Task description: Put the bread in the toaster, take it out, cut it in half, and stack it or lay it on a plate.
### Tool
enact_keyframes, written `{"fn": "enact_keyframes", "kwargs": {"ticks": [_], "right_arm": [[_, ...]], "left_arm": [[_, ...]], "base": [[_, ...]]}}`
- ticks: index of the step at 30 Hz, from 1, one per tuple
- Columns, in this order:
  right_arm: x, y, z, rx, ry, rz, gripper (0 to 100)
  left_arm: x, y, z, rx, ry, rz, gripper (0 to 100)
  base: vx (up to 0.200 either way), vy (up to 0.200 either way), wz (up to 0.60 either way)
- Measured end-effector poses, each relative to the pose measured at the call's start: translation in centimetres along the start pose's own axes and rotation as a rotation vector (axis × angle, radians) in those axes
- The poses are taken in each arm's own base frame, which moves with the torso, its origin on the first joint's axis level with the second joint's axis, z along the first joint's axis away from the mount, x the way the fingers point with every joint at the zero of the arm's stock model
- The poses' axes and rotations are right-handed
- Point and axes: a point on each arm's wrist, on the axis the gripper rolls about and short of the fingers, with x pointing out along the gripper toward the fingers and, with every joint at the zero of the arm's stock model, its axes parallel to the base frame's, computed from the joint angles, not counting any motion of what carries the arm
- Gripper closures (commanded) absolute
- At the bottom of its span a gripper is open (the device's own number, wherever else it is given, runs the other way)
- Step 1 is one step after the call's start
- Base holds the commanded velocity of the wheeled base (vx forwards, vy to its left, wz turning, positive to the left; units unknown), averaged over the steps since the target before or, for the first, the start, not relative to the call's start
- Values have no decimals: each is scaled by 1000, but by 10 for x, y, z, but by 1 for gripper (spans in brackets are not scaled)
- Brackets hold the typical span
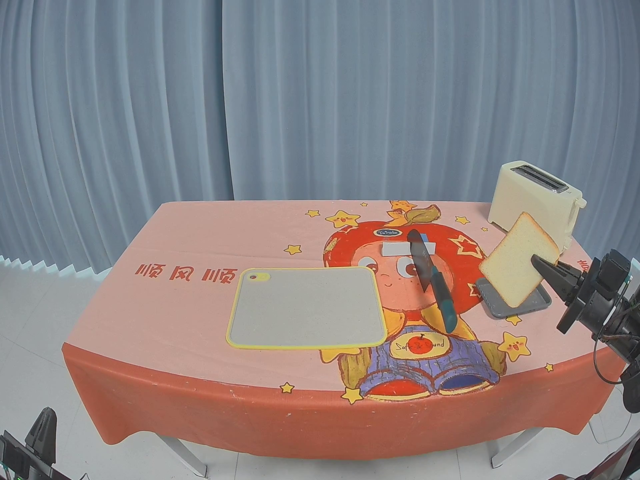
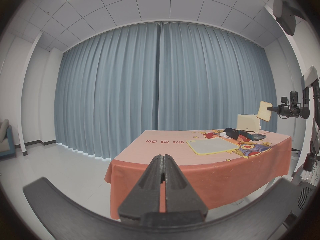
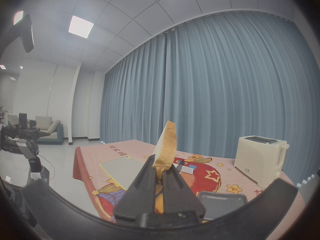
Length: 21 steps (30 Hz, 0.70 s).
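Bread slice [image 1: 517,261]: airborne, tilted, above grey tray [image 1: 492,300], just before toaster [image 1: 533,200].
Right gripper [image 1: 537,261]: pinching slice by one crust edge.
Handling: light, soft, likely tears or flops; hold crust gently.
Toaster: slots face up, nothing sticking out.
Grey tray: bare under slice.
Left gripper [image 2: 163,170]: pressed together, empty.

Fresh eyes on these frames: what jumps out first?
The bread slice is up in the air, pinched by the right gripper above the dark tray, near the cream toaster at the table's far right corner. A knife lies on the cartoon tablecloth beside the grey cutting board.
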Motion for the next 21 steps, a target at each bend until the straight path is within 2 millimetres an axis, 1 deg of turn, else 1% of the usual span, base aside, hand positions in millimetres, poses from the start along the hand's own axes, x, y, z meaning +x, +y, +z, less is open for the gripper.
{"fn": "enact_keyframes", "kwargs": {"ticks": [9,21], "right_arm": [[3,8,-1,10,3,42,100],[3,11,-4,22,18,55,100]], "left_arm": [[0,0,0,0,0,-1,100],[0,0,0,0,0,-1,100]], "base": [[0,200,0],[0,200,0]]}}
